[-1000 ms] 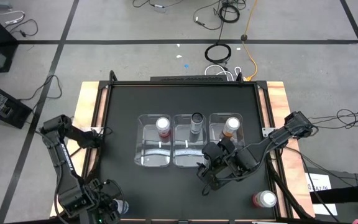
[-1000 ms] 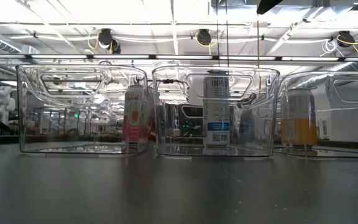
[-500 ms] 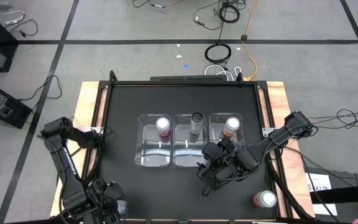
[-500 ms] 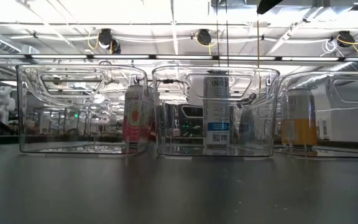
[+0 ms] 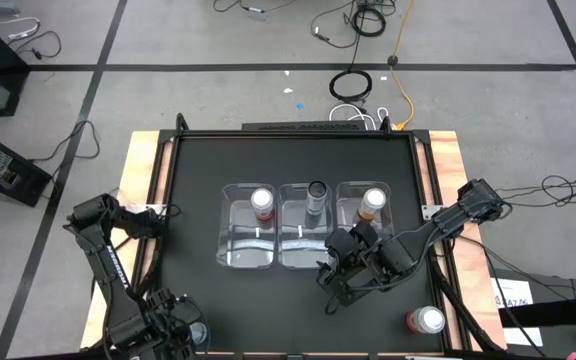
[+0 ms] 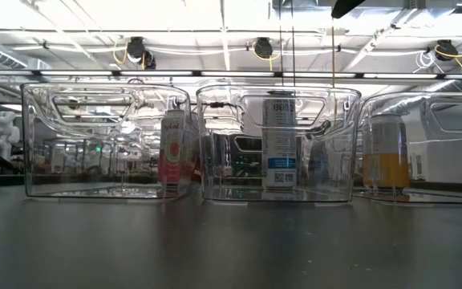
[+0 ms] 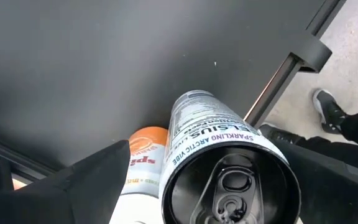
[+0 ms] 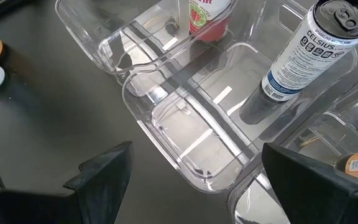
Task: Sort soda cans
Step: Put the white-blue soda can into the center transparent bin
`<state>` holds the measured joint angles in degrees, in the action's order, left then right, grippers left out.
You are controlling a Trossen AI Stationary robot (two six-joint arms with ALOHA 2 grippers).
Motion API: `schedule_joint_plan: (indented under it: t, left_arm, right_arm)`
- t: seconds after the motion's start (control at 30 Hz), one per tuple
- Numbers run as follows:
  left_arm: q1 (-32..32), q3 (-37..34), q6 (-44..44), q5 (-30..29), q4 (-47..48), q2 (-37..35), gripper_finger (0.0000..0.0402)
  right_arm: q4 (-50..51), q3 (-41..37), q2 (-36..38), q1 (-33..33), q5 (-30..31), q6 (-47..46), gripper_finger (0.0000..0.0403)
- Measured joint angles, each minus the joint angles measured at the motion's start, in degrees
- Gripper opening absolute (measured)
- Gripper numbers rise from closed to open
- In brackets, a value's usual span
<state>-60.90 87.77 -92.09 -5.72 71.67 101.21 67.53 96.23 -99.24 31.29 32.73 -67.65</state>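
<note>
Three clear bins stand in a row mid-table: the left one holds a pink can (image 5: 261, 203), the middle one a black-topped can (image 5: 316, 191), the right one an orange can (image 5: 371, 203). At the near left corner a black-topped can (image 7: 229, 177) stands upright with an orange can (image 7: 145, 158) beside it. My left gripper (image 5: 178, 335) points down over this corner, open, one finger on each side of the black-topped can and clear of it. My right gripper (image 5: 330, 285) hangs open above the near end of the middle bin (image 8: 191, 134). A pink can (image 5: 426, 320) stands at the near right.
The table's metal frame rail (image 7: 278, 87) runs close past the two corner cans. A person's shoes (image 7: 328, 109) show on the floor beyond it. Open black tabletop (image 5: 288, 155) lies behind the bins.
My left gripper has sunk toward the black-topped can at the near left corner, still open. The right arm and all the cans have kept still.
</note>
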Motion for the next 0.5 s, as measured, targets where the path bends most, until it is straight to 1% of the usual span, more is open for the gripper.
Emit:
schedule_joint_plan:
  t: [0.13,0.4,0.5]
  left_arm:
    - [0.0,0.0,0.0,0.2,0.9,0.0,0.0368]
    - [0.0,0.0,1.0,0.6,1.1,0.0,0.0289]
    - [0.0,0.0,1.0,0.7,1.1,0.0,0.0277]
  right_arm:
    - [0.0,0.0,0.0,0.0,0.0,0.0,0.0348]
    - [0.0,0.0,0.0,0.0,0.0,0.0,0.0348]
    - [0.0,0.0,0.0,0.0,0.0,0.0,0.0348]
